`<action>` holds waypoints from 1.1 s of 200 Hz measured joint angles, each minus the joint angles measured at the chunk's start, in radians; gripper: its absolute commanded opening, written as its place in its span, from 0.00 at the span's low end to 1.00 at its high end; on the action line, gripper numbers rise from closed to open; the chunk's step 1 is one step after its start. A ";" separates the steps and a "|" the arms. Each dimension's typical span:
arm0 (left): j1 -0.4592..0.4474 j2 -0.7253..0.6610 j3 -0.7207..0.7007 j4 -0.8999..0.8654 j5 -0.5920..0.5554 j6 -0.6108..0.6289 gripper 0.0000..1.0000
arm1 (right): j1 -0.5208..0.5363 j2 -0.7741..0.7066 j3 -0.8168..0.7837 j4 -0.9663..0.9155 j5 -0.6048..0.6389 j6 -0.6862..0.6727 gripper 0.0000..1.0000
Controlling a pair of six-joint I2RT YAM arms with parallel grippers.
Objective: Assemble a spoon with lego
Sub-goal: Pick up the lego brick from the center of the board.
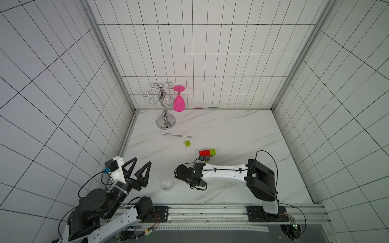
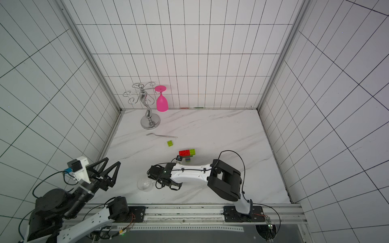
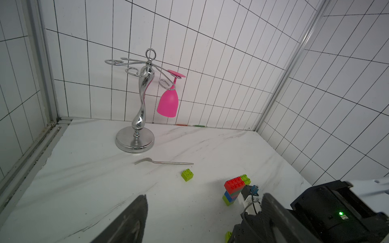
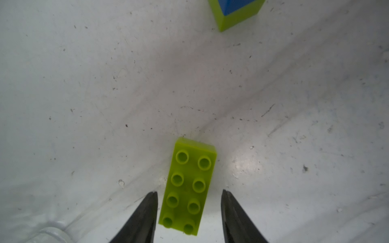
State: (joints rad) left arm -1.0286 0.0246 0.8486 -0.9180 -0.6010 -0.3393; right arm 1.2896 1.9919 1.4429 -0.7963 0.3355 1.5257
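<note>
Right pincer [image 4: 189, 191] gapes astride a lime brick [image 4: 189, 168]; left pincer [image 1: 142, 160] spread wide; seemingly a clear glass [image 1: 167, 183] nearby.

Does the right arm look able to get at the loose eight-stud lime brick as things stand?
Probably yes: the right hand straddles the eight-stud lime brick, its fingers apart on either side, with only bare table around it.

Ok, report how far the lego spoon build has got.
Done: the multi-colour brick spoon stands partly built, red and lime on top, stem below. In hand: nothing gripped yet; the right gripper straddles a long lime eight-stud brick, jaws open. To add: that brick and the small loose lime brick; the left gripper is open, idle.
</note>
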 measured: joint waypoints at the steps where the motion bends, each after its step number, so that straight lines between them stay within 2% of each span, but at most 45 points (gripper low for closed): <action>1: 0.000 0.000 0.000 0.000 0.000 0.000 0.83 | 0.000 0.000 0.001 0.000 0.000 0.000 0.49; 57: 0.000 0.000 0.000 0.000 0.009 0.000 0.83 | -0.007 0.021 0.009 0.000 -0.011 -0.003 0.42; 90: 0.000 0.000 0.000 0.000 0.015 0.000 0.83 | -0.011 0.021 0.012 0.004 -0.013 -0.023 0.34; 134: 0.000 0.000 0.000 0.000 0.019 0.001 0.83 | -0.021 0.021 0.013 0.005 -0.021 -0.042 0.41; 220: 0.000 0.000 0.000 -0.003 0.023 0.004 0.83 | -0.047 0.040 0.038 0.011 -0.039 -0.083 0.42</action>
State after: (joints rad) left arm -1.0286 0.0246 0.8486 -0.9211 -0.5777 -0.3355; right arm 1.2430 2.0323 1.4811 -0.7849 0.2966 1.4425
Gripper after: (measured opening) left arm 0.833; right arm 0.420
